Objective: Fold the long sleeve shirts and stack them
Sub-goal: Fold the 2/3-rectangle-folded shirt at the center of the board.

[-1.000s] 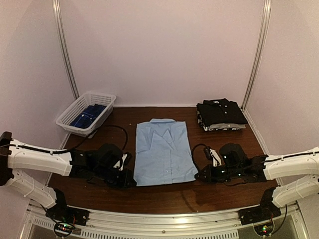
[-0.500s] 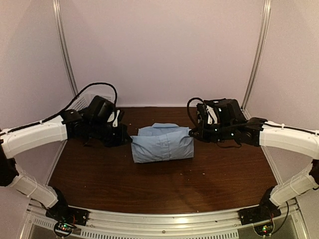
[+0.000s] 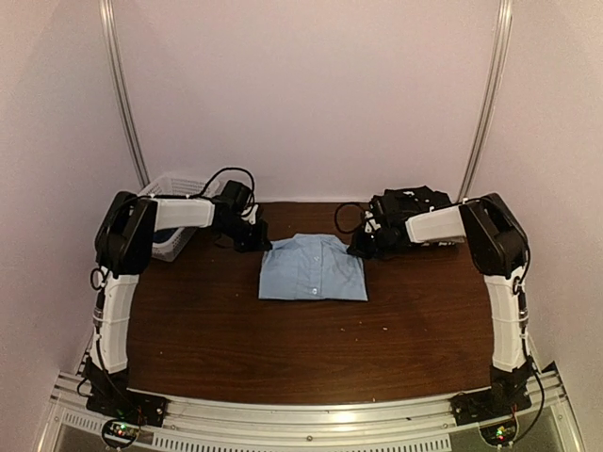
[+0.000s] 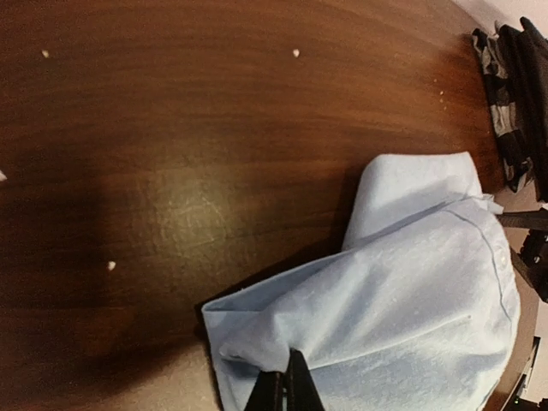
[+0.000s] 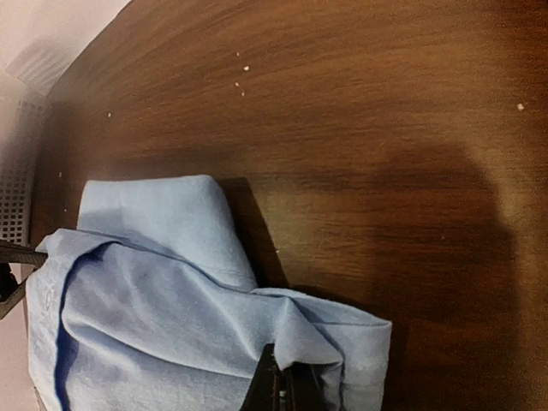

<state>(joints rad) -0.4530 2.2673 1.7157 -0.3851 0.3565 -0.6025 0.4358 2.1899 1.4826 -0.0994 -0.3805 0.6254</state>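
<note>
At far left, the basket point(image 3: 168, 218) is being half hidden by the left arm point(image 3: 179, 212), and its contents cannot be made out. The blue shirt point(image 3: 314, 268), folded at the table's middle, is being pinched at its far corners by the left gripper point(image 4: 287, 381) and the right gripper point(image 5: 280, 378), whose fingers are being pressed together on the cloth. At far right, the dark shirts point(image 3: 415, 196) are being partly covered by the right arm point(image 3: 438, 224). The brown wooden table point(image 3: 283, 348), speckled with pale crumbs point(image 4: 295, 53), is being enclosed by plain pale walls point(image 3: 311, 94).
</note>
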